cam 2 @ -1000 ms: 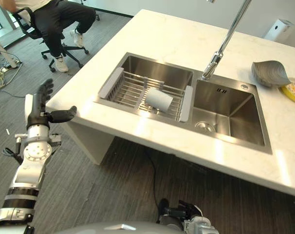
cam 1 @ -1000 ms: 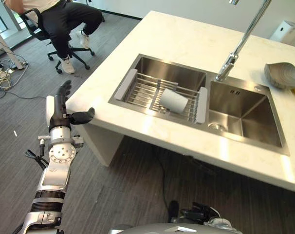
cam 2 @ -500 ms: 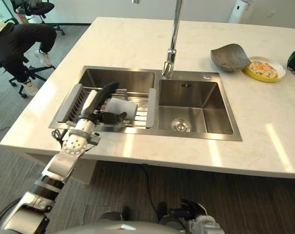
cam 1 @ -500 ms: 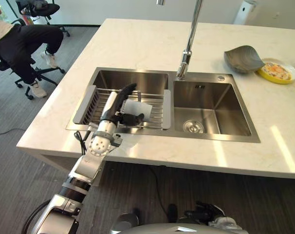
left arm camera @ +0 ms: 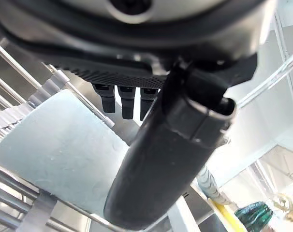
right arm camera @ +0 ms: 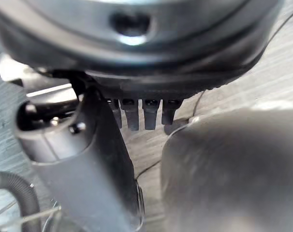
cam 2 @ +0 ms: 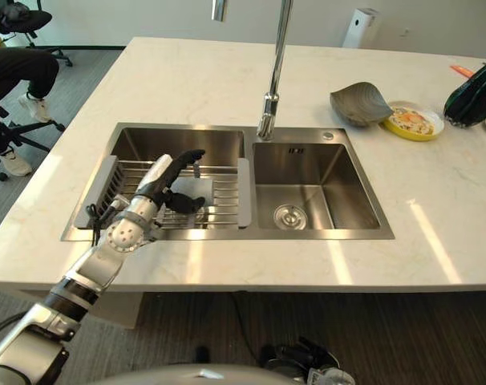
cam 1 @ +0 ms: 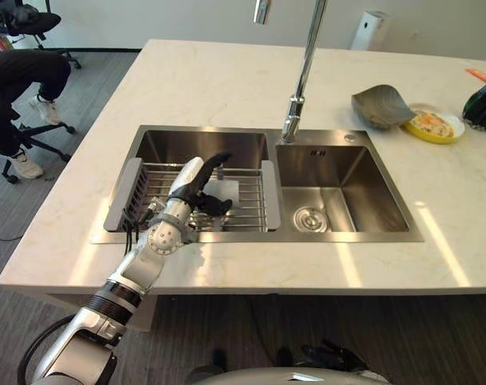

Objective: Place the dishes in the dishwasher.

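While reaching over wire rack (cam 1: 251, 192) in steel sink's left basin, left robot hand (cam 1: 196, 183) has fingers extended, thumb apart, over pale grey cup (cam 1: 224, 191) lying on rack, frame centre-left; right robot hand (right arm camera: 88, 159) fingers straight.

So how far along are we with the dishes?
Nothing looks done yet. The left robot hand is over the white cup lying in the sink rack, fingers straight, no grip visible. Still on the counter: the grey bowl and the yellow plate.
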### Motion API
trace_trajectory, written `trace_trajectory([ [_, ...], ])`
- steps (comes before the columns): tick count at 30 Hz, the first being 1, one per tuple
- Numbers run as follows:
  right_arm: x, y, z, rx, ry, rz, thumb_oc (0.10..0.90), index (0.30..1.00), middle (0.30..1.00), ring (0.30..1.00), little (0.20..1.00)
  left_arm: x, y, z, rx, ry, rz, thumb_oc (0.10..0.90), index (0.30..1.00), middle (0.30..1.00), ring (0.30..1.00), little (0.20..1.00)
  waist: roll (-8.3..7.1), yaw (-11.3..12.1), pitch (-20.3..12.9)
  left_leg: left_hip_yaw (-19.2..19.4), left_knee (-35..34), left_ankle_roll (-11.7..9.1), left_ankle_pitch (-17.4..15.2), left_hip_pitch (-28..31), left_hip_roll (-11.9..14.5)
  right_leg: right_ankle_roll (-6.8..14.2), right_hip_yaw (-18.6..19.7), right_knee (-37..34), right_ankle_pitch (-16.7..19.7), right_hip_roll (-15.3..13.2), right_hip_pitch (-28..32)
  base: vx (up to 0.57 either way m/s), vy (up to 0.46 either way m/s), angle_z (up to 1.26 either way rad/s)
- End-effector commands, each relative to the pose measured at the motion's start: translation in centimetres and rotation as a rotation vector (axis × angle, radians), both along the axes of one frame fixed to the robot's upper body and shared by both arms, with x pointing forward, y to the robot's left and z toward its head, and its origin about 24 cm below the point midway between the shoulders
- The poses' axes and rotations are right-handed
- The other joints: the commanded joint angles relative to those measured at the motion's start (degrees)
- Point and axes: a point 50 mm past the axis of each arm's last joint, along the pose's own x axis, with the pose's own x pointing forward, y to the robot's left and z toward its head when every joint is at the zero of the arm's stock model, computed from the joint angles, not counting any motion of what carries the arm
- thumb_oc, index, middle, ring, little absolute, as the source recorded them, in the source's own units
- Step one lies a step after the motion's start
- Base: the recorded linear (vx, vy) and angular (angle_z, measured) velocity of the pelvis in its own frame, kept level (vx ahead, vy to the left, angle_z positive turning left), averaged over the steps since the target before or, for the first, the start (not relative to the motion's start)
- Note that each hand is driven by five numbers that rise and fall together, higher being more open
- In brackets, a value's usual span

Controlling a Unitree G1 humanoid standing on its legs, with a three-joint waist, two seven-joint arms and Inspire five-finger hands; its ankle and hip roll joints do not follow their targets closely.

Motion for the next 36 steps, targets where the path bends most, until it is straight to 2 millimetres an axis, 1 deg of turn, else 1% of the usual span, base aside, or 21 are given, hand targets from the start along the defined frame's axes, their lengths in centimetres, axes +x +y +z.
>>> trace_trajectory([
  [1,0.4,0.6,0.3,0.060,-0.049,-0.033,0.800,0.900,0.900,0.900,0.900,2.6,-2.8,5.9,0.114,-0.243,-0.134,0.800,0.900,0.900,0.900,0.900,1.11,1.1,-2.7,1.3,0.3,-3.2,-4.9,1.7,1.7,3.4,-1.3,1.0,-5.6,-1.0,-0.6,-0.01,0.034,-0.07],
  [5,0.7,0.9,0.5,0.080,-0.068,-0.017,0.800,0.900,0.900,0.900,0.900,2.7,-4.0,5.9,0.243,-0.246,-0.210,0.800,0.900,0.900,0.900,0.900,1.13,1.0,-2.9,1.4,0.3,-3.1,-5.0,1.7,1.7,3.7,-1.6,1.0,-5.5,-1.3,-0.6,0.00,0.015,-0.03],
  [8,1.0,1.5,0.7,0.103,-0.084,-0.010,0.800,0.900,0.900,0.900,0.900,2.7,-4.6,5.8,0.294,-0.240,-0.251,0.800,0.900,0.900,0.900,0.900,1.28,1.2,-3.0,1.4,0.3,-3.0,-5.1,1.8,1.4,3.9,-1.8,1.0,-5.4,-1.5,-0.5,0.00,0.023,-0.10],
  [9,-1.4,0.0,0.1,0.086,-0.012,-0.011,0.800,0.900,0.900,0.900,0.900,2.7,-4.6,6.1,0.320,-0.258,-0.259,0.800,0.900,0.900,0.900,0.900,1.29,1.1,-2.9,1.5,0.3,-3.0,-5.1,1.8,1.4,4.1,-1.8,1.0,-5.4,-1.5,-0.5,0.00,0.011,-0.08],
  [10,-1.7,-0.8,-0.1,0.060,0.018,-0.008,0.800,0.900,0.900,0.900,0.900,3.0,-4.5,6.2,0.327,-0.252,-0.253,0.800,0.900,0.900,0.900,0.900,1.30,1.0,-2.8,1.5,0.3,-3.0,-5.1,1.8,1.3,4.1,-1.7,1.0,-5.4,-1.5,-0.5,0.00,0.000,0.00],
  [11,-2.5,-2.0,-0.4,0.018,0.070,-0.039,0.800,0.900,0.900,0.900,0.900,3.1,-4.0,6.4,0.351,-0.258,-0.238,0.800,0.900,0.900,0.900,0.900,1.28,1.1,-2.7,1.5,0.3,-2.9,-5.2,1.8,1.3,4.1,-1.8,1.0,-5.4,-1.6,-0.5,0.00,0.000,0.00],
  [15,-2.5,-2.5,-0.5,-0.003,0.082,-0.033,0.800,0.900,0.900,0.900,0.900,3.1,-4.0,6.5,0.386,-0.275,-0.236,0.800,0.900,0.900,0.900,0.900,1.42,1.2,-2.6,1.4,0.3,-2.8,-5.2,1.8,1.2,4.1,-1.9,1.0,-5.5,-1.7,-0.4,0.00,0.000,0.00],
  [17,-2.6,-3.0,-0.5,-0.015,0.103,-0.054,0.800,0.900,0.900,0.900,0.900,3.1,-3.9,7.0,0.443,-0.324,-0.232,0.800,0.900,0.900,0.900,0.900,1.72,1.3,-2.7,1.3,0.3,-2.7,-5.4,2.0,0.9,4.3,-1.9,1.0,-5.5,-2.0,-0.2,0.03,0.019,0.00],
  [19,-2.7,-3.1,-0.5,-0.019,0.105,-0.058,0.800,0.900,0.900,0.900,0.900,3.1,-3.9,7.0,0.462,-0.333,-0.231,0.800,0.900,0.900,0.900,0.900,1.75,1.3,-2.7,1.4,0.3,-2.6,-5.5,2.1,0.9,4.3,-2.0,1.0,-5.5,-2.0,-0.2,0.00,0.000,0.00],
  [20,-2.7,-3.8,-0.4,-0.036,0.109,-0.073,0.800,0.900,0.900,0.900,0.900,3.2,-3.7,7.4,0.509,-0.359,-0.230,0.800,0.900,0.900,0.900,0.900,1.86,1.2,-2.6,1.5,0.3,-2.6,-5.5,2.1,0.8,4.4,-2.0,1.0,-5.4,-2.1,-0.2,0.00,0.000,0.00],
  [25,-3.3,-4.7,-0.4,-0.058,0.131,-0.103,0.800,0.900,0.900,0.900,0.900,3.4,-3.3,7.7,0.585,-0.375,-0.222,0.800,0.900,0.900,0.900,0.900,1.99,1.1,-2.7,1.5,0.3,-2.5,-5.7,2.3,0.8,4.5,-1.9,1.0,-5.5,-2.2,0.0,0.01,0.002,0.00],
  [27,-3.4,-5.1,-0.3,-0.069,0.142,-0.100,0.800,0.900,0.900,0.900,0.900,3.7,-2.9,7.6,0.624,-0.368,-0.205,0.800,0.900,0.900,0.900,0.900,2.08,1.0,-2.8,1.5,0.3,-2.5,-5.8,2.4,0.7,4.5,-1.9,1.0,-5.5,-2.2,0.0,0.02,0.007,0.00],
  [29,-3.3,-5.1,-0.3,-0.069,0.141,-0.100,0.800,0.900,0.900,0.900,0.900,3.7,-2.9,7.7,0.624,-0.369,-0.205,0.800,0.900,0.900,0.900,0.900,2.07,1.1,-2.8,1.6,0.3,-2.5,-5.8,2.4,0.7,4.5,-1.9,1.0,-5.5,-2.2,0.0,0.00,0.000,0.00],
  [36,-3.2,-6.2,0.0,-0.106,0.154,-0.074,0.800,0.900,0.900,0.900,0.900,5.0,-1.1,6.7,0.746,-0.319,-0.140,0.800,0.900,0.900,0.900,0.900,2.28,0.7,-2.9,1.9,0.3,-2.5,-5.9,2.5,0.7,4.6,-1.6,1.0,-5.6,-2.2,-0.2,0.00,0.002,0.00],
])
